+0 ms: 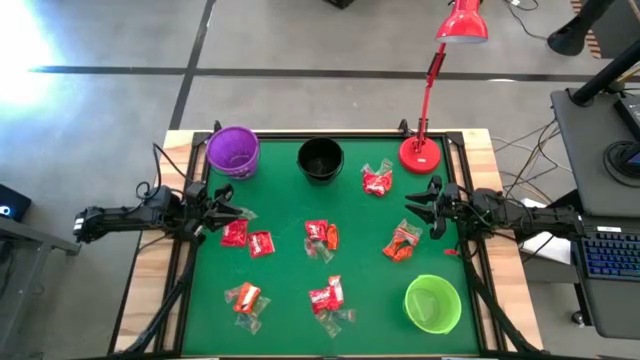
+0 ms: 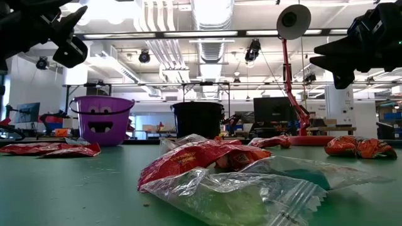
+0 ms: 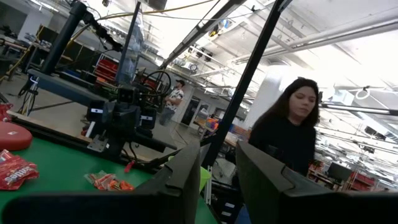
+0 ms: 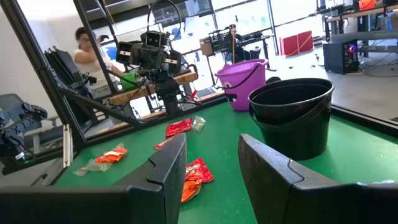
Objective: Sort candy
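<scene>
Both grippers empty with fingers apart: left gripper (image 1: 243,213) hovers at its table edge with red candy (image 1: 246,239) just beside and below its tips, right gripper (image 1: 410,204) hovers opposite, orange candy (image 1: 401,243) near it, rest scattered between them.

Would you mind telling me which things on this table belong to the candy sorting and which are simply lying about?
Part of the job:
- wrapped candy scattered over the green mat
- purple bowl
- black bowl
- green bowl
- left hand and right hand, both open and empty

Just there:
- red desk lamp
- keyboard off the table
</scene>
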Available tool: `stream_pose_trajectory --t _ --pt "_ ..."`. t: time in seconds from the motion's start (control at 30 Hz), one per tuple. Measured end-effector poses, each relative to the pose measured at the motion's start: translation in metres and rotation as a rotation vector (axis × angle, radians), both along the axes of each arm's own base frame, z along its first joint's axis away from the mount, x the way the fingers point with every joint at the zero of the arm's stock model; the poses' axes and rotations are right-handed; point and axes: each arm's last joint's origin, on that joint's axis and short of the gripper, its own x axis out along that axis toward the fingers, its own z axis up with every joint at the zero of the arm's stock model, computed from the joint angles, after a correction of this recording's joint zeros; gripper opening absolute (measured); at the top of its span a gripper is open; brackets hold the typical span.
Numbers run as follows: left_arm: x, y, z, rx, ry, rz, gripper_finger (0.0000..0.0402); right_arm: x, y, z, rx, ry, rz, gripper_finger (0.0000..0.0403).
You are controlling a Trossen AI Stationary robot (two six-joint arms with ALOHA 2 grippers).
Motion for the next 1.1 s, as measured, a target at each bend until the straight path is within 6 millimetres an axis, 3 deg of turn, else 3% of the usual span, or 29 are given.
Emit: stream_pose_trajectory --t 0.23,0.43,0.63,1.1 --pt "0.0 0.0 0.0001 0.0 0.0 0.0 0.0086 0.0 0.0 0.0001 -0.003 0.0 -0.001 0.0137" --pt "0.0 0.0 0.0 0.0 0.0 0.0 0.0086 -0.0001 -0.0001 0.0021 -0.18 0.004 -0.01 0.0137" --pt "0.0 0.0 0.0001 0.0 0.0 0.0 0.0086 -0.0002 -0.0001 0.0033 -0.239 0.001 -0.015 0.0137" --pt "0.0 0.0 0.0001 0.0 0.0 0.0 0.0086 0.0 -0.0001 0.0029 -0.103 -0.015 -0.007 0.0137"
